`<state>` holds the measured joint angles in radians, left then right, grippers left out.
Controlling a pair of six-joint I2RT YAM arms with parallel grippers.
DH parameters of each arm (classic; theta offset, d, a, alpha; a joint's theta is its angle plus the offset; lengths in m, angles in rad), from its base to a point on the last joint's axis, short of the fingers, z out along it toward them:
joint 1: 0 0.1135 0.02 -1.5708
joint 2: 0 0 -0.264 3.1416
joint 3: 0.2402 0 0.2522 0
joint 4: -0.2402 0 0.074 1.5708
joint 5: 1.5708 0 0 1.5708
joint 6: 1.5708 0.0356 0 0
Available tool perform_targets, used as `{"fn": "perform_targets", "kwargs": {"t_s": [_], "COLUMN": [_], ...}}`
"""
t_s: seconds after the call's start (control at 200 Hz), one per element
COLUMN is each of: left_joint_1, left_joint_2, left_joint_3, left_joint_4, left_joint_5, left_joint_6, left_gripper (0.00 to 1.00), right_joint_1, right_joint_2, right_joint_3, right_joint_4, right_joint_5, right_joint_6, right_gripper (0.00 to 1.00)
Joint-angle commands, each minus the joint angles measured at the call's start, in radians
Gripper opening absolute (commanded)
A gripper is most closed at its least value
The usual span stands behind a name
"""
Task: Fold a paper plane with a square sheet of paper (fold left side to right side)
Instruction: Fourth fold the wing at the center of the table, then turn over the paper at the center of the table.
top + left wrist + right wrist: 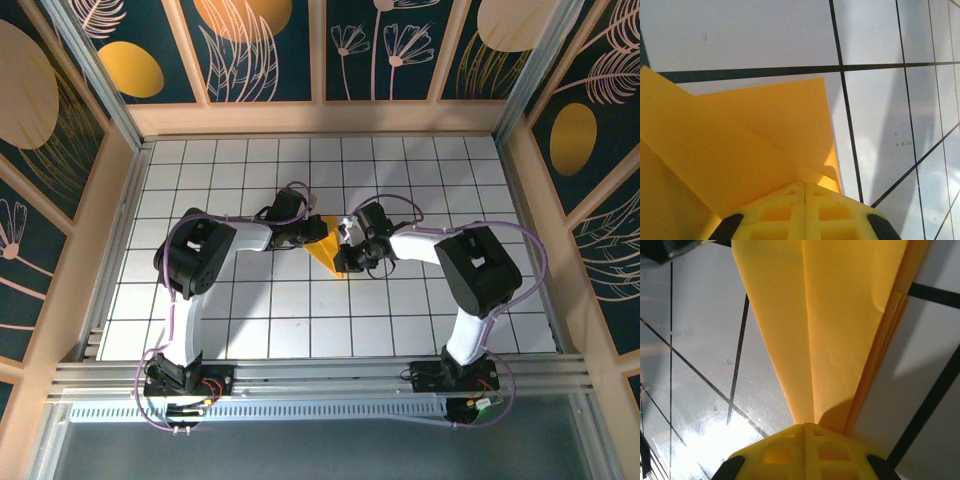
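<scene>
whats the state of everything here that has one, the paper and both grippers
paper plane: partly folded into a layered wedge with a centre crease, held at both ends
left gripper: fingers shut, pinching the paper plane where its folds meet
right gripper: fingers shut, pinching the narrow tip of the paper plane

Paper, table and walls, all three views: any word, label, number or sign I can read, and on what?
No readable text anywhere.
Paper: plain yellow-orange, no print.
Table: black grid lines, no numbers.
Walls: drawn plants and ovals, no lettering.
Pale bit, bottom right of the top view: too small to read, if it bears anything.
</scene>
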<state>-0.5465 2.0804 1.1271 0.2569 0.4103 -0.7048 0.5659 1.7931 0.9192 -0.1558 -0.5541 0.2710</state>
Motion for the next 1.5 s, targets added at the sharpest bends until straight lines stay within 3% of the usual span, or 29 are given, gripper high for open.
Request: {"fn": "perform_targets", "kwargs": {"t_s": [0.0, 0.455, 0.681, 0.921, 1.006, 1.141, 1.266, 1.301, 1.496], "left_joint_1": [0.014, 0.014, 0.014, 0.013, 0.013, 0.013, 0.013, 0.014, 0.013], "left_joint_2": [0.07, 0.07, 0.065, 0.017, -0.038, -0.133, -0.224, -0.249, -0.399], "left_joint_3": [-0.02, -0.02, -0.019, -0.035, -0.034, -0.007, -0.007, -0.015, -0.125], "left_joint_4": [-0.13, -0.131, -0.127, -0.036, 0.0, 0.009, -0.012, -0.025, -0.074], "left_joint_5": [-0.097, -0.097, -0.095, 0.002, 0.047, 0.065, 0.006, -0.025, -0.209], "left_joint_6": [0.006, 0.008, 0.008, -0.016, -0.033, -0.037, -0.021, -0.013, 0.023], "left_gripper": [0.0, 0.0, 0.0, 0.0, 0.02, 0.2, 0.33, 0.34, 0.39], "right_joint_1": [0.01, -0.002, -0.005, -0.013, -0.076, -0.122, -0.129, -0.126, -0.105], "right_joint_2": [-0.039, -0.004, -0.058, -0.18, -0.235, -0.26, -0.197, -0.174, -0.022], "right_joint_3": [-0.022, -0.079, -0.179, -0.199, -0.165, -0.117, -0.06, -0.044, 0.065], "right_joint_4": [-0.011, 0.022, 0.06, 0.036, 0.008, 0.003, 0.038, 0.053, 0.099], "right_joint_5": [-0.039, -0.024, -0.081, -0.106, -0.092, -0.035, -0.025, -0.023, -0.022], "right_joint_6": [0.02, 0.04, 0.069, 0.059, 0.033, -0.009, -0.039, -0.043, -0.078], "right_gripper": [0.0, 0.0, 0.0, 0.0, 0.0, 0.24, 0.34, 0.42, 0.44]}}
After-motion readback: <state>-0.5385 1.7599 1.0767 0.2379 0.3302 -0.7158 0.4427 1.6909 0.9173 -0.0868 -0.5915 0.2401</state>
